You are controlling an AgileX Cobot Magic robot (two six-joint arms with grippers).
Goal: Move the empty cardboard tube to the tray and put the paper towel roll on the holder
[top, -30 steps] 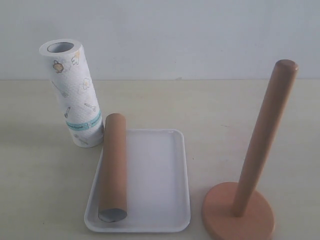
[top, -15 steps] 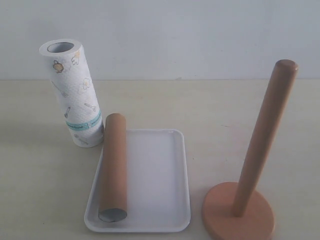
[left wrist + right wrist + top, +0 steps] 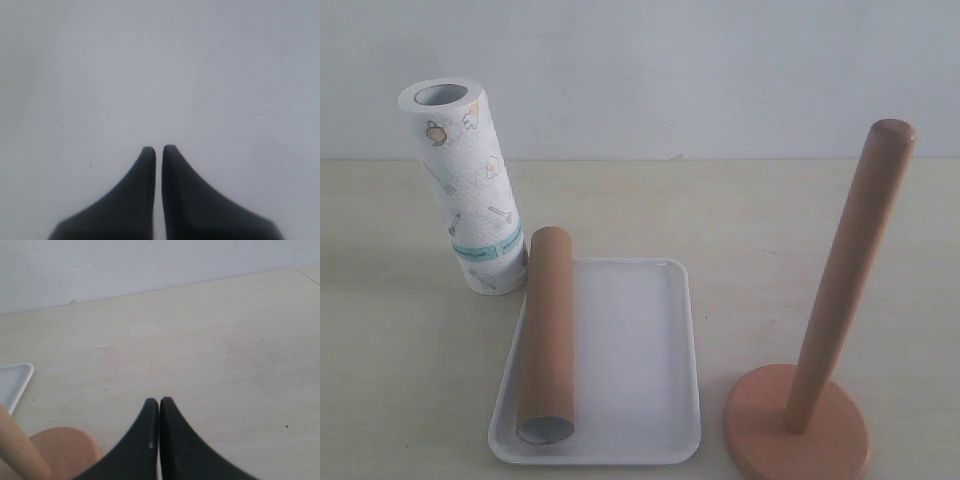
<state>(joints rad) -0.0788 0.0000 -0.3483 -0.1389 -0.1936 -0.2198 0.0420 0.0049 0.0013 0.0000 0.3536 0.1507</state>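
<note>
Claws: nearest our lenses, the left claw [image 3: 159, 148] is closed, its two dark fingers all but touching, nothing between them, a plain pale surface beyond; the right claw [image 3: 159, 401] is pressed shut and empty above the tabletop [image 3: 770, 220].
Holder: we see the reddish-brown holder [image 3: 845, 290] at the front right of the exterior view, its round base flat on the tabletop, its round-topped post bare. The right wrist view shows the base just beside the right claw.
Tray: the white tray [image 3: 630, 350] lies left of the holder, apart from it, long side running away from us.
Tube: the empty cardboard tube [image 3: 547, 330] lies on its side along the tray's left edge, its grey open end facing us inside the near rim, its far end reaching over the far rim.
Roll: the paper towel roll [image 3: 470, 190] stands on end on the tabletop to the left of the tray's far left corner, just beside the tube's far end; we cannot tell whether they touch.
Wall: a plain pale wall [image 3: 670, 70] closes the scene.
</note>
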